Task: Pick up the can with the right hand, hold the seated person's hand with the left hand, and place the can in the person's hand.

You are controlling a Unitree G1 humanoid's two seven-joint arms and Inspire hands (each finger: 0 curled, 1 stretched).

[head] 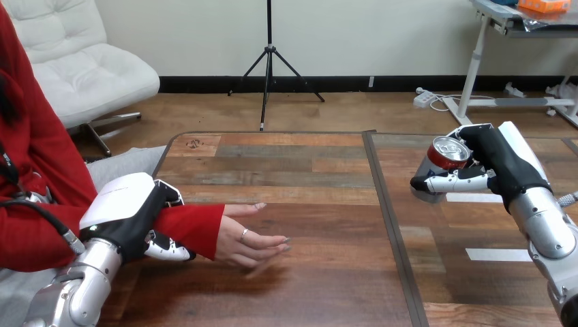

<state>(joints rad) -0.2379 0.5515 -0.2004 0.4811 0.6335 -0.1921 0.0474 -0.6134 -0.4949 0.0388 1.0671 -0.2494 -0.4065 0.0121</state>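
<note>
Fingers of the right hand are clamped round the can, at 3 o'clock over the tabletop, near upright with its top tipped toward 1 o'clock. Left hand sits at 8 o'clock, fingers curled round the person's wrist; the person's hand points toward 3 o'clock, well apart from the can. Key relation: that hand lies at 8 o'clock from the can, so the right arm likely carries it that way; palm facing unclear.
</note>
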